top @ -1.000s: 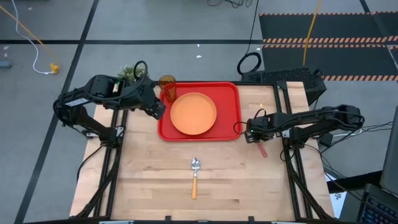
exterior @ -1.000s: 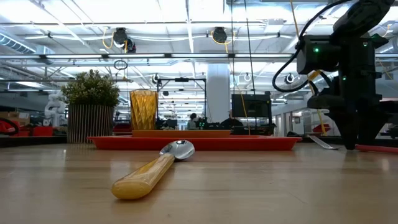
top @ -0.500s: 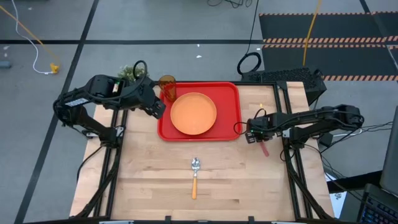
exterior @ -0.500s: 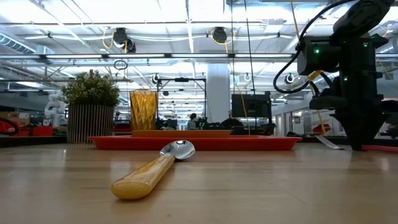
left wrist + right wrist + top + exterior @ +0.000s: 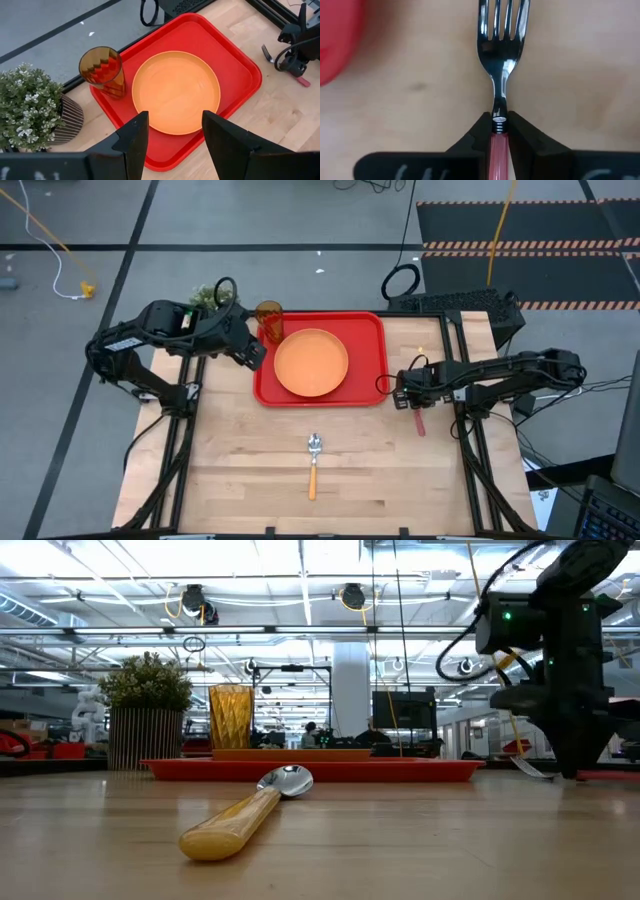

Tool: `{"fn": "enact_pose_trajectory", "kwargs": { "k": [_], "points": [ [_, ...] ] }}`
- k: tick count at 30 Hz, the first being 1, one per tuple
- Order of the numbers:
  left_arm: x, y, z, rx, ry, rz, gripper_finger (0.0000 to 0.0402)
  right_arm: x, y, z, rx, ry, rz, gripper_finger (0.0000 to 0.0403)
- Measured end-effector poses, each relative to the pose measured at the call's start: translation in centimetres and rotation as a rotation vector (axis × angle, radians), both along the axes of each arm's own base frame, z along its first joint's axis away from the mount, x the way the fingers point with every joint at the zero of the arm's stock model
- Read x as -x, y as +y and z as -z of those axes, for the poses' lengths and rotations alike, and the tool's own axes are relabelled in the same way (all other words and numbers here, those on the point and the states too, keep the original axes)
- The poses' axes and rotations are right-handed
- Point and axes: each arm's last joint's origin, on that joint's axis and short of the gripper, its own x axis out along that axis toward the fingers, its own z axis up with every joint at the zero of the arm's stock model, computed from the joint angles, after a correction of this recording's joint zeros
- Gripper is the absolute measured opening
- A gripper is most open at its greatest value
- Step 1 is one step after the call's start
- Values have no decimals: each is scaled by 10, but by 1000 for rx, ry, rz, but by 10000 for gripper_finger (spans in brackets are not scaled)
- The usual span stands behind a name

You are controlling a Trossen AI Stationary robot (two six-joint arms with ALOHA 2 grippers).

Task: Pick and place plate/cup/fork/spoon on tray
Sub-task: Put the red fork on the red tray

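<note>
Right gripper point(image 5: 499, 131) is pinched on the fork point(image 5: 501, 60) at the top of its red-pink handle, tines pointing ahead; fork lies on bare table just beside the tray point(image 5: 375, 340), on its right; light, stiff, likely slick metal neck, so the handle is the sensible hold; may pivot if lifted fast. Left gripper point(image 5: 172, 137) hangs open over the tray's edge, waiting.
</note>
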Motion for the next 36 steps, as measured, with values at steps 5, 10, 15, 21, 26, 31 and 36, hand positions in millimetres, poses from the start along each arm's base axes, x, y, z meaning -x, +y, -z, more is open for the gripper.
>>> {"fn": "enact_pose_trajectory", "kwargs": {
  "k": [5,10,15,21,26,31,36],
  "points": [
    [0,0,0,-10,3,1,186,-7,0,-8,-27,-61,9,28],
    [0,0,0,-26,12,11,186,-15,-1,-18,-34,-109,25,28],
    [0,0,0,-30,17,18,186,-22,-2,-29,-21,-135,33,28],
    [0,0,0,-30,17,18,186,-34,-6,-47,1,-213,39,28],
    [0,1,0,-51,23,19,186,-50,-15,-66,108,-315,25,28],
    [0,2,-1,-64,28,17,186,-65,-30,-80,190,-365,27,28],
    [0,3,-1,-62,26,10,186,-82,-44,-83,206,-409,6,28]
  ]
}}
